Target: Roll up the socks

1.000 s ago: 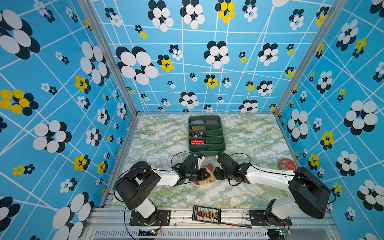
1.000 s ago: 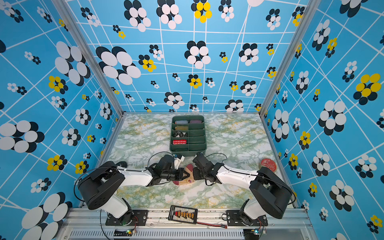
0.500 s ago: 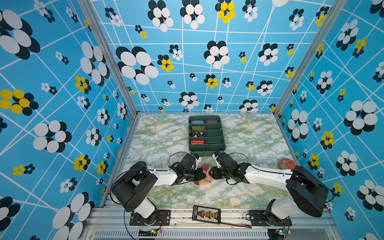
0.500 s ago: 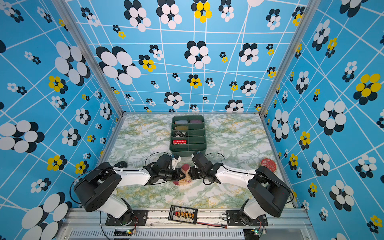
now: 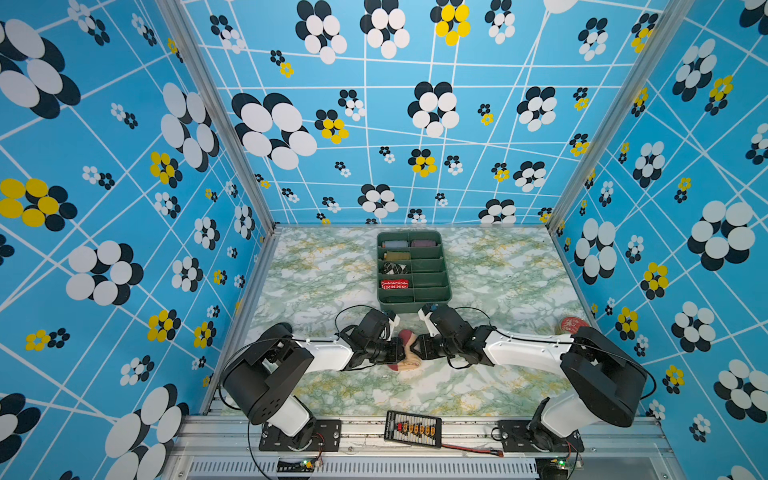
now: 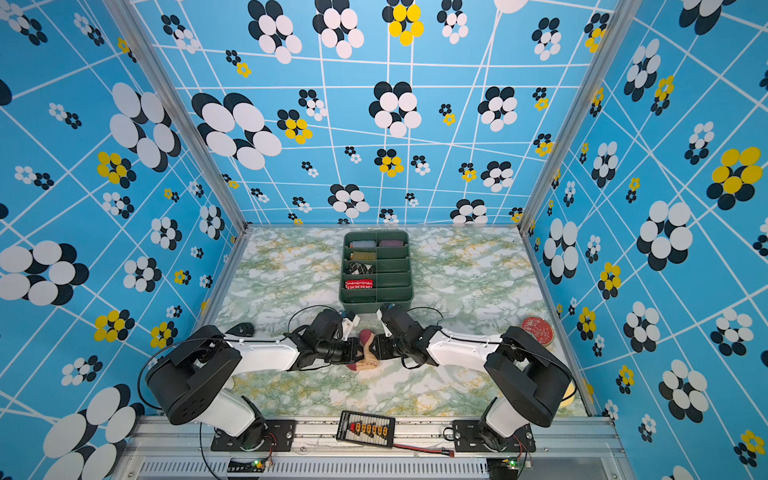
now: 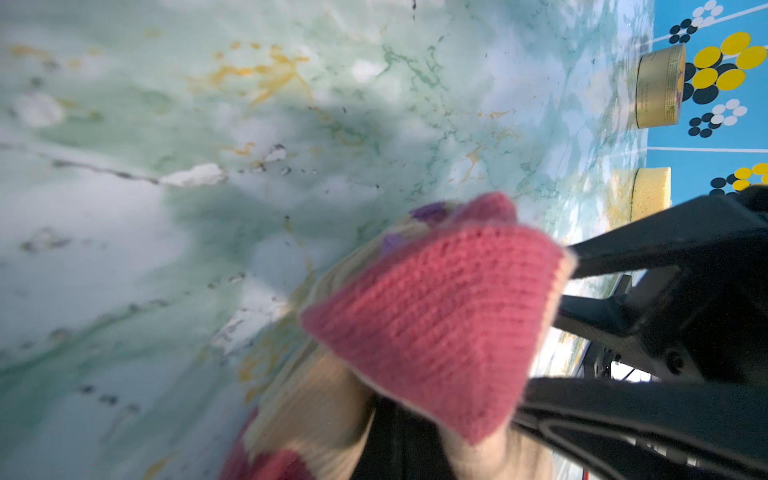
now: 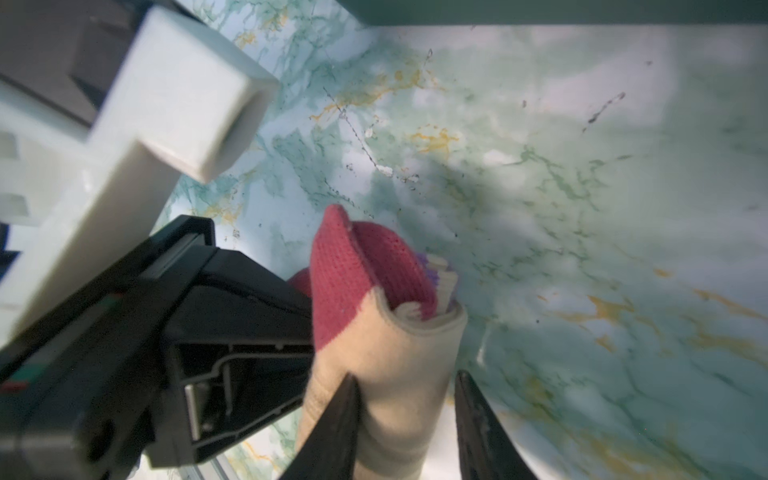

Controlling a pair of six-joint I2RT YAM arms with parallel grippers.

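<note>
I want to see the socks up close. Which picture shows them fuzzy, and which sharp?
Left wrist view: the socks are close to the lens and blurred, while the far tin looks sharp. Right wrist view: the socks look crisp, and a soft shadow darkens the table.

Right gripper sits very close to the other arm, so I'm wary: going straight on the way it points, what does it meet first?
The socks: the roll stands between the right gripper fingers. Just beyond it, probably the left gripper, shut on the same roll; depth there is unclear.
</note>
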